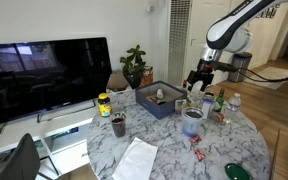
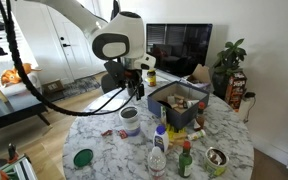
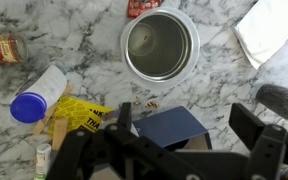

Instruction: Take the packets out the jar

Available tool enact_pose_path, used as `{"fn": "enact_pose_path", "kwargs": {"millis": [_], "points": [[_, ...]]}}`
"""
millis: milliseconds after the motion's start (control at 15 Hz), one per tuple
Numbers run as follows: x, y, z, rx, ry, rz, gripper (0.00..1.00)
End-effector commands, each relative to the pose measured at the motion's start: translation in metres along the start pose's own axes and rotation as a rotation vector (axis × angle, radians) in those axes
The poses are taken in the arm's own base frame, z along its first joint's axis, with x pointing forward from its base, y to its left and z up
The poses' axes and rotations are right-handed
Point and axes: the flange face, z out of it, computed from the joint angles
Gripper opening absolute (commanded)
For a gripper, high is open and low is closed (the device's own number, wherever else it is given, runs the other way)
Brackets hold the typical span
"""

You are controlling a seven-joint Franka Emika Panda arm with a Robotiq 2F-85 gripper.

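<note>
The jar (image 3: 125, 45) stands upright on the marble table, seen from above in the wrist view. Its inside looks grey and I see no packets in it. It also shows in both exterior views (image 1: 192, 122) (image 2: 130, 122). A red packet (image 3: 142, 6) lies on the table just beside the jar, and red packets show on the table near it in both exterior views (image 1: 196, 152) (image 2: 111, 132). My gripper (image 3: 184, 125) (image 1: 198, 78) (image 2: 132, 88) is open and empty. It hangs above the table between the jar and the blue box.
A blue box (image 3: 169, 128) of items lies under the gripper. A water bottle (image 3: 29, 105), a yellow wrapper (image 3: 84, 115), a white napkin (image 3: 274, 30), a dark cup (image 1: 118, 125), a green lid (image 2: 82, 157) and a metal tin (image 2: 216, 158) are on the table.
</note>
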Motion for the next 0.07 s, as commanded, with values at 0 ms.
{"fn": "enact_pose_path", "kwargs": {"millis": [0], "points": [[-0.0003,-0.0001,-0.0008,0.0,0.0,0.0,1.0]]}}
